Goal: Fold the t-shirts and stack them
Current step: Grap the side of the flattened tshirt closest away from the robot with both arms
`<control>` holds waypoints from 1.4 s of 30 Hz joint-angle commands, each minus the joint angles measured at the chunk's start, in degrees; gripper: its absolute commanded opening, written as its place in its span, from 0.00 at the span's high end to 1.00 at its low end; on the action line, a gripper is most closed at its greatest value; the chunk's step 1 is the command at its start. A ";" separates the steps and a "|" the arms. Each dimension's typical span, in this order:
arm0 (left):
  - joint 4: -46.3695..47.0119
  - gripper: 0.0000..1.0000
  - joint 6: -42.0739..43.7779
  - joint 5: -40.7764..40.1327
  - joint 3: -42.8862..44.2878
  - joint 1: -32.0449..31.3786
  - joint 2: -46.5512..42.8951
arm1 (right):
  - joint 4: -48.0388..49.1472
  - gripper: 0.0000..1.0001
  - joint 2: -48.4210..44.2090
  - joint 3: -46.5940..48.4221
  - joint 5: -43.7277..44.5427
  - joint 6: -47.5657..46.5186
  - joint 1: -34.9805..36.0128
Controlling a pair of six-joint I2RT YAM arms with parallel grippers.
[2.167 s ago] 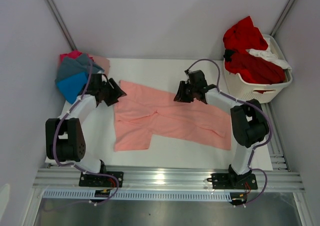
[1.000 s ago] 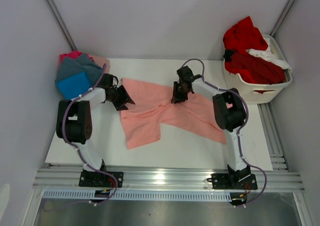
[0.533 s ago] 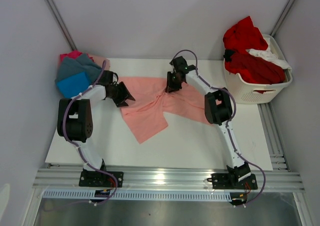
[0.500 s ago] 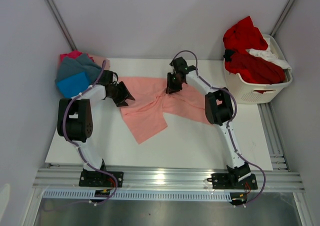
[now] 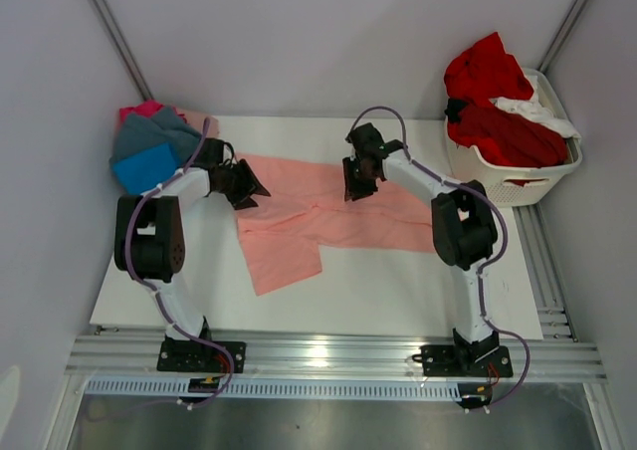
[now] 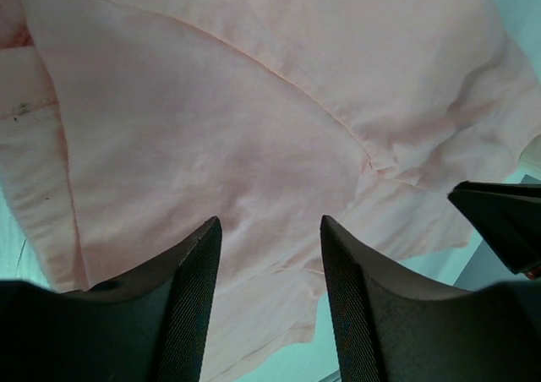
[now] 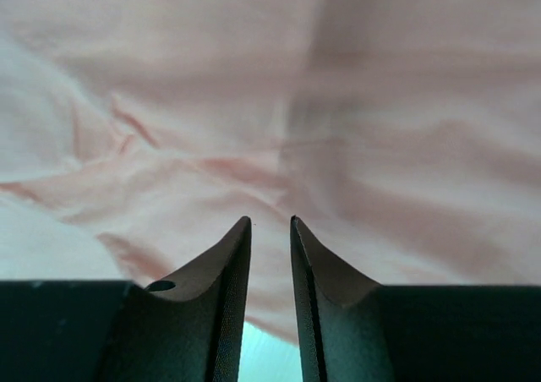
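left gripper [image 6: 270, 228]: jaws half apart, holding nothing | right gripper [image 7: 269, 223]: jaws near-closed, can't tell if pinching salmon-pink t-shirt [image 5: 299, 226] | we'd flatten it on table [image 5: 398, 291], then pinch corners.

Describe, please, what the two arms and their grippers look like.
Both the left arm and right arm have white links with bulky black joint housings; a purple cable loops along each. The left gripper and right gripper are black, with matte tapered fingers.
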 commanded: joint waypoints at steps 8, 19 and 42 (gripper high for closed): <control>5.88 0.47 -2.77 1.28 -7.72 -3.00 -9.13 | 3.82 0.69 -16.55 -12.34 16.84 -0.30 0.36; -0.43 0.39 -0.49 -16.92 -18.97 -15.66 -29.52 | 8.48 0.69 -31.13 -41.27 35.32 14.54 0.45; -7.92 0.38 -12.17 -28.71 -39.19 -25.07 -41.75 | 13.76 0.64 -49.69 -61.06 23.98 21.68 -13.70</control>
